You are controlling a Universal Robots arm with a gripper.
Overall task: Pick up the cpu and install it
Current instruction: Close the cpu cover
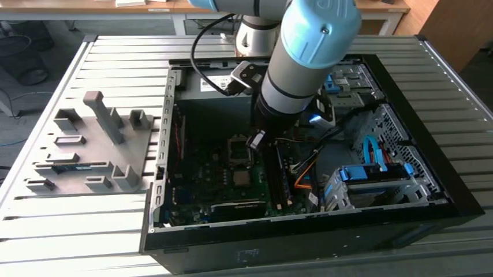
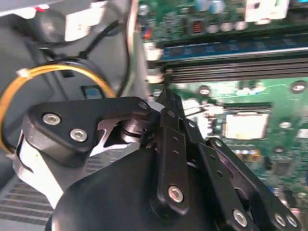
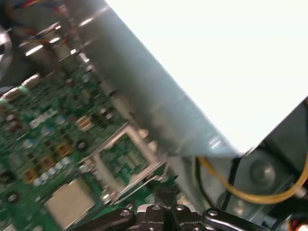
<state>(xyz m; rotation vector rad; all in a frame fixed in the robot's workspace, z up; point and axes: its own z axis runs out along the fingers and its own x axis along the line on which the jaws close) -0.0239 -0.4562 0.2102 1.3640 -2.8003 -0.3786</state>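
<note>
The cpu (image 1: 241, 176) is a pale silver-grey square chip lying flat on the green motherboard (image 1: 202, 173) inside the open computer case. It shows in both wrist views (image 2: 245, 126) (image 3: 70, 202). Beside it sits a metal-framed square socket (image 3: 126, 159) (image 1: 239, 151). My gripper (image 1: 257, 140) hangs over the board at the socket's edge, a short way from the cpu, on the exterior view's right. Its black fingers (image 2: 166, 103) are shut, with nothing seen between them. In the first wrist view the gripper (image 3: 166, 193) points down near the socket's corner.
Long memory slots (image 2: 231, 72) run close past the fingertips. Yellow and orange cables (image 2: 29, 82) loop near the gripper. The case wall (image 1: 165, 144), a blue-latched drive cage (image 1: 377, 176) and a grey fixture plate (image 1: 92, 150) with blocks surround the work area.
</note>
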